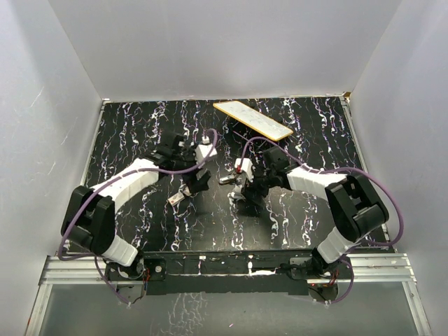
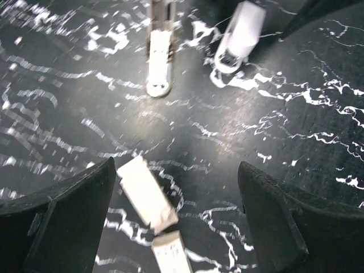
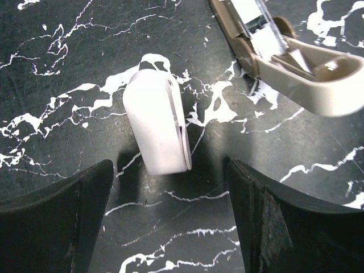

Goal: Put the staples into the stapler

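The stapler (image 3: 284,51) lies on the black marbled table with its beige arm and metal channel showing; it also appears in the left wrist view (image 2: 159,62) and from above (image 1: 228,180). A white rounded piece (image 3: 156,122) (image 2: 239,37) lies beside it; I cannot tell if they are joined. Two short whitish blocks (image 2: 147,196) (image 1: 178,198), seemingly the staples, lie end to end by my left gripper's left finger. My left gripper (image 2: 176,170) (image 1: 198,180) is open and holds nothing. My right gripper (image 3: 170,168) (image 1: 241,190) is open just short of the white piece.
A long flat board with yellow edges (image 1: 252,119) lies at the back of the table. Grey walls close in the table on three sides. Purple cables (image 1: 252,143) loop over both arms.
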Motion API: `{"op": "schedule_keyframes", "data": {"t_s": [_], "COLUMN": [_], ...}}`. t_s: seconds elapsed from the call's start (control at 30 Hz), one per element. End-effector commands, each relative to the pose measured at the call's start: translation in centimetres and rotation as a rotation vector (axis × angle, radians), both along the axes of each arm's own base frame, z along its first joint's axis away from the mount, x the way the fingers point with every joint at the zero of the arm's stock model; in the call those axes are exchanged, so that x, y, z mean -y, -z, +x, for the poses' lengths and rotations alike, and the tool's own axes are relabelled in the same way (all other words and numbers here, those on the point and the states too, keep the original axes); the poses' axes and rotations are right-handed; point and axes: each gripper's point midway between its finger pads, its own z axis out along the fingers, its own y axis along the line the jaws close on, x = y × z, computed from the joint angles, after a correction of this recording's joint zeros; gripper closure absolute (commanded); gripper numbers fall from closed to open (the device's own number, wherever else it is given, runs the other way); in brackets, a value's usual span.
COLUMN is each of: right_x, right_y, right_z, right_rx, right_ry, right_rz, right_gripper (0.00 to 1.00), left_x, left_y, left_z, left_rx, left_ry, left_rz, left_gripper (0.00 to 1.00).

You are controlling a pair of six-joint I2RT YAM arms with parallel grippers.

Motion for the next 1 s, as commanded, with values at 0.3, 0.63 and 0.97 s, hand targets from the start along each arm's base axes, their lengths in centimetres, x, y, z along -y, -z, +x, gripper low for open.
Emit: {"op": "schedule_keyframes", "data": {"t_s": [0.3,0.63,0.97], "right_x": [-1.7,-1.8,-3.6], "right_y": [1.2,-0.1,-10.1], "right_z": [1.4,0.7,2.3], "right_rx": [0.079,0.093,0.188], "right_ry": [-0.090,-0.110,-0.019], "right_rz": [-0.031,-0.012,0.153], "right_gripper": [0.37,0.76,0.92], "left_x": [-4.2,-3.3,2.2], "left_y": [-6.4,-6.9,-8.4], "left_z": [2.1,4.3,4.6], "left_rx": [-0.100,-0.373,-0.723], "left_ry": [-0.228,-0.322,-0.347], "left_rz": [-0.129,-0.277,-0.503], "left_gripper": [0.03,0.03,0.07]}}
